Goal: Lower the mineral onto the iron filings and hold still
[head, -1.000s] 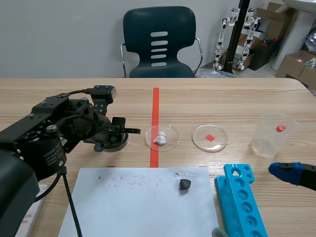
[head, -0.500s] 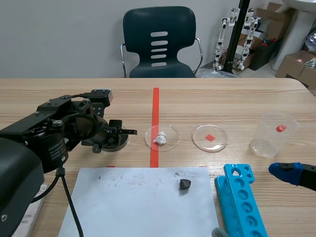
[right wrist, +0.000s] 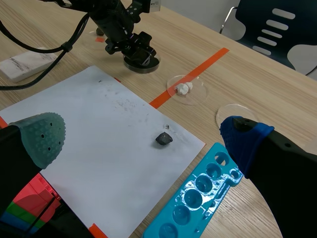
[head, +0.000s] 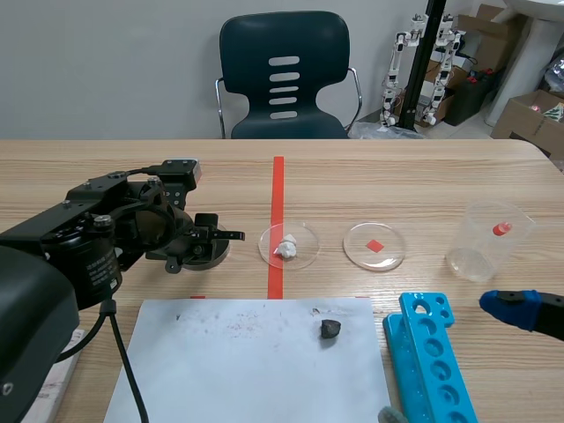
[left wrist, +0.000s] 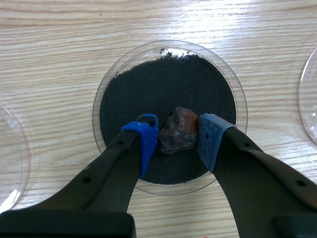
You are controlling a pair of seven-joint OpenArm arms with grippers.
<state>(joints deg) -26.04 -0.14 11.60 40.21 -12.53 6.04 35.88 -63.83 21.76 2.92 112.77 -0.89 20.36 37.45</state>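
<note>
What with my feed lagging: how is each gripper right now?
Left gripper: closed on the mineral, over the iron filings.
Right gripper: open, holding nothing.

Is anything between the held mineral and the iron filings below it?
Nothing visible. The left gripper is shut on the mineral right over the iron filings in the dish, with no object between them; actual contact cannot be confirmed.

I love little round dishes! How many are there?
4: the filings dish under the left gripper, a half-seen dish beside it, a dish with a white lump, a dish over a red square. Others may be hidden.
</note>
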